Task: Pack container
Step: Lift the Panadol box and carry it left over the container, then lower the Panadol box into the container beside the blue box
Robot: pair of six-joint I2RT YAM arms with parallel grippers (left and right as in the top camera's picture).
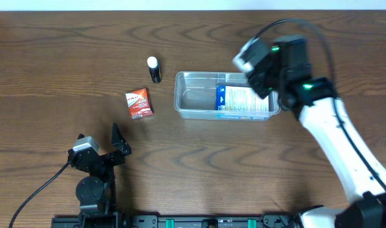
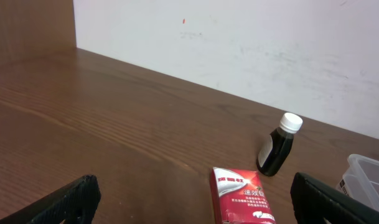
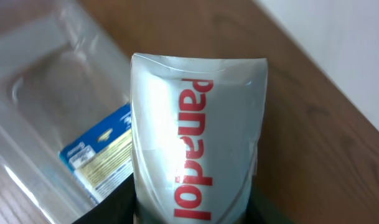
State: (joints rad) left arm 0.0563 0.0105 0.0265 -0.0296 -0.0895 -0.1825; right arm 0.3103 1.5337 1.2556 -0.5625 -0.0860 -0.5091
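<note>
A: Status, near side first?
B: Left pincer spread, nothing held. Red cardboard carton and dark white-capped bottle lie unpacked on table, left of clear plastic rectangular tub mid-table; one blue-white packet inside.
A: Right pincer?
B: Clamped on white Panadol box above tub's right end. Placing step judged; lowering, release required.

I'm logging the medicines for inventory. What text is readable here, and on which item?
"Panadol", in red, on the white pack.
Red box: white characters, too blurred to read.
Blue-and-white box in the container: print too small.
Dark bottle: no text visible.
</note>
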